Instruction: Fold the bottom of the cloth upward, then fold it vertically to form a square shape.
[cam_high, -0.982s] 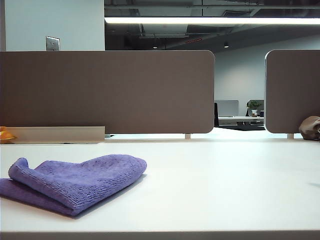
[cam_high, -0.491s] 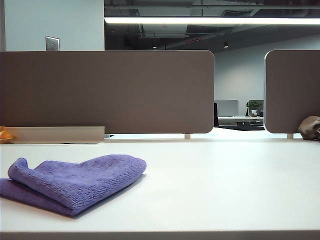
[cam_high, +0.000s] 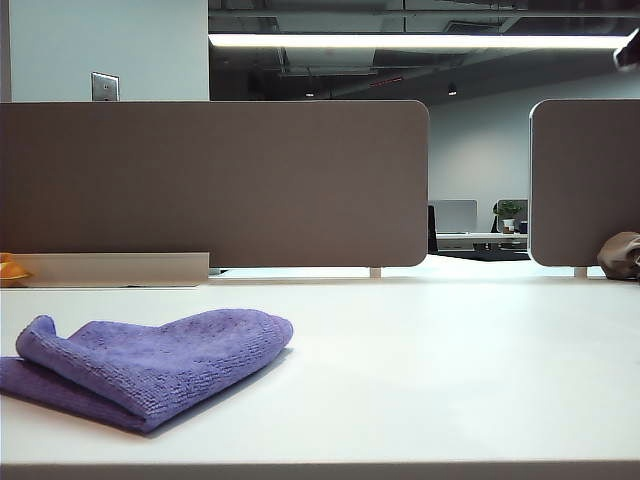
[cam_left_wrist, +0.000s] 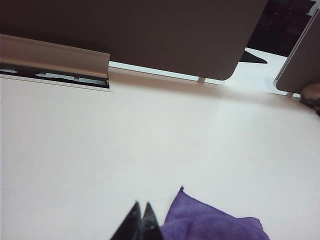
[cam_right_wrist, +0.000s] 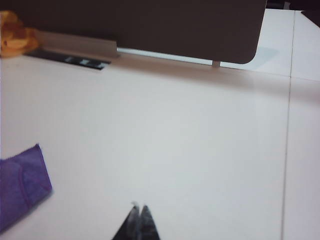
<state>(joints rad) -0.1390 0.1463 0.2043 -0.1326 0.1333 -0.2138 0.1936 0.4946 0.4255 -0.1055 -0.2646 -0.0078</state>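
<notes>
the cloth (cam_high: 140, 365) is laid on the white table (cam_high: 430, 370) at the left of the exterior view, already doubled over itself, with a rounded fold toward the middle and a loose corner raised at the far left; the layers are not aligned into a clean square (the outline is judged closer to a wedge), so the fold is judged unfinished or in need of squaring; the left gripper (cam_left_wrist: 140, 222) is held above the table just beside a hemmed corner of the cloth, jaws clenched on nothing; the right gripper (cam_right_wrist: 138, 220) is held over bare table well apart from the cloth, tips pressed together and empty; only a gripper's dark tip is seen at the top right edge of the exterior view.
</notes>
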